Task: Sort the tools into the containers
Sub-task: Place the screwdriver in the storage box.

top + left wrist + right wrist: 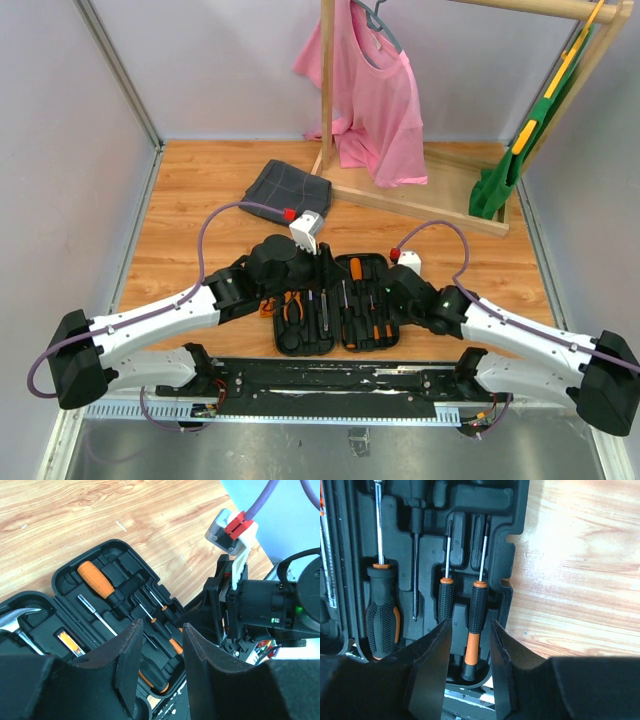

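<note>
**Top view.** Open black case (352, 345) at the middle of the table's (200, 200) near edge, both halves lying flat. Pliers (292, 308) in the left half, screwdrivers (365, 310) in the right half. Left gripper (292, 275) over the far end of the left half. Right gripper (400, 285) over the right edge of the right half. Grey cloth (288, 187) toward the far edge. Pink shirt (375, 100) on a wooden rack (327, 90) at the far right corner.

**Left wrist view.** Left gripper (157, 662) partly open, nothing between its pads, hovering above the case (62, 572). Below it, a hammer (20, 617) head at the left, an orange-handled screwdriver (100, 582) in the other half, and slim ones beside that in their slots.

**Right wrist view.** Right gripper (470, 670) partly open, astride a slim screwdriver (475, 615) lying in the slot nearest the case's (517, 530) right edge. Gap visible left of the handle, so not clamped. Another slim one just beside it on the left.

Likely step: leaving that slim screwdriver seated in its slot. To do it well:
- Widen the jaws until both pads clear the handle.
- Rise straight up with no sideways drag, to avoid tipping it out or nudging its neighbour.
- Check the handle sits flat in the recess before moving off.

No brand, label or writing legible in any view.
</note>
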Robot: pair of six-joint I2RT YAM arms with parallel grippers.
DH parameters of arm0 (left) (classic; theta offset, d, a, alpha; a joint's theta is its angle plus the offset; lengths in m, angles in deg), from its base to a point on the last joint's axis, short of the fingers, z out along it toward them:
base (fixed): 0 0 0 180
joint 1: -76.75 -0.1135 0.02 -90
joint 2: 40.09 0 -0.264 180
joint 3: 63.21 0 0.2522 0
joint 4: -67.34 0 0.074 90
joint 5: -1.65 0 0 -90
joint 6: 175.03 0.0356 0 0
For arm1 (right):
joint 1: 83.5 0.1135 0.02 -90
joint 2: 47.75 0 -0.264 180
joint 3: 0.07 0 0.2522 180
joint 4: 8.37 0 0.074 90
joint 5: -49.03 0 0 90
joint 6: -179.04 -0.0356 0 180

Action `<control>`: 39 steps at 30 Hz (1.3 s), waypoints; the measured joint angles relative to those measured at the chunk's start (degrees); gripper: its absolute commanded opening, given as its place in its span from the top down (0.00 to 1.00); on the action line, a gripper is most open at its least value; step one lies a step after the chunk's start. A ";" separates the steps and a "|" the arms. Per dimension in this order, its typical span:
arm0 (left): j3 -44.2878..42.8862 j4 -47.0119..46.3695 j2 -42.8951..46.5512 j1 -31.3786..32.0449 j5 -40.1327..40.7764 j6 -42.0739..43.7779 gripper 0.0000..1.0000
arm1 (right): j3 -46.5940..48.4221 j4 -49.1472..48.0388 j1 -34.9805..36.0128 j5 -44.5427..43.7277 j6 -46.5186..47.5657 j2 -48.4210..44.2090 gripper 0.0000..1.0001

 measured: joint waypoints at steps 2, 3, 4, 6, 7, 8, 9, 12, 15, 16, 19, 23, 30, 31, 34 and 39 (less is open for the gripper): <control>0.00 -0.22 -0.07 0.00 0.00 -0.02 0.59 | 0.55 0.50 0.00 -0.55 0.04 -1.14 0.62; 0.00 -0.26 -0.11 0.00 0.02 -0.02 0.58 | 0.72 0.55 0.00 -0.76 0.07 -1.66 0.61; 0.00 -0.24 -0.13 0.00 0.00 -0.02 0.59 | 0.87 0.63 0.00 -1.01 0.11 -2.14 0.61; 0.00 -0.24 -0.15 0.00 0.02 -0.02 0.58 | 1.31 0.90 0.00 -1.38 0.09 -2.64 0.60; 0.00 -0.26 -0.15 0.00 0.02 -0.02 0.59 | 1.66 1.09 -0.02 -1.49 0.09 -2.60 0.61; 0.00 -0.26 -0.15 0.00 0.02 -0.02 0.58 | 2.05 1.38 -0.02 -1.46 0.09 -2.43 0.62; 0.00 -0.26 -0.15 0.00 0.02 -0.02 0.58 | 2.45 1.75 -0.07 -1.40 0.13 -2.14 0.64; 0.02 -0.26 -0.15 0.00 0.02 -0.02 0.59 | 3.89 2.58 -0.24 -0.72 0.39 -0.50 0.72; 0.31 -0.37 -0.15 0.00 0.02 -0.04 0.59 | 5.44 3.65 -0.24 -0.09 0.74 1.73 0.78; 0.44 -0.37 -0.15 0.00 0.02 -0.07 0.59 | 5.99 4.02 -0.24 0.00 0.87 2.51 0.80; 0.68 -0.37 -0.15 0.00 0.07 -0.13 0.59 | 7.41 4.50 -0.26 0.04 1.33 5.01 0.81; 0.70 -0.37 -0.15 -0.02 0.31 -0.13 0.59 | 8.02 5.03 -0.26 0.02 1.79 7.43 0.81; 0.70 -0.33 -0.15 -0.02 0.87 -0.11 0.59 | 8.37 5.62 -0.74 0.07 2.25 11.10 0.82; 0.70 -0.31 -0.15 -0.02 0.92 -0.11 0.59 | 8.50 5.66 -1.09 0.02 2.34 11.54 0.82; 0.70 -0.31 -0.15 -0.02 0.94 -0.11 0.59 | 8.98 5.68 -1.81 -0.13 2.67 12.68 0.83; 0.70 -0.31 -0.15 -0.13 0.94 -0.11 0.59 | 9.07 5.62 -1.84 -0.13 3.19 13.51 0.84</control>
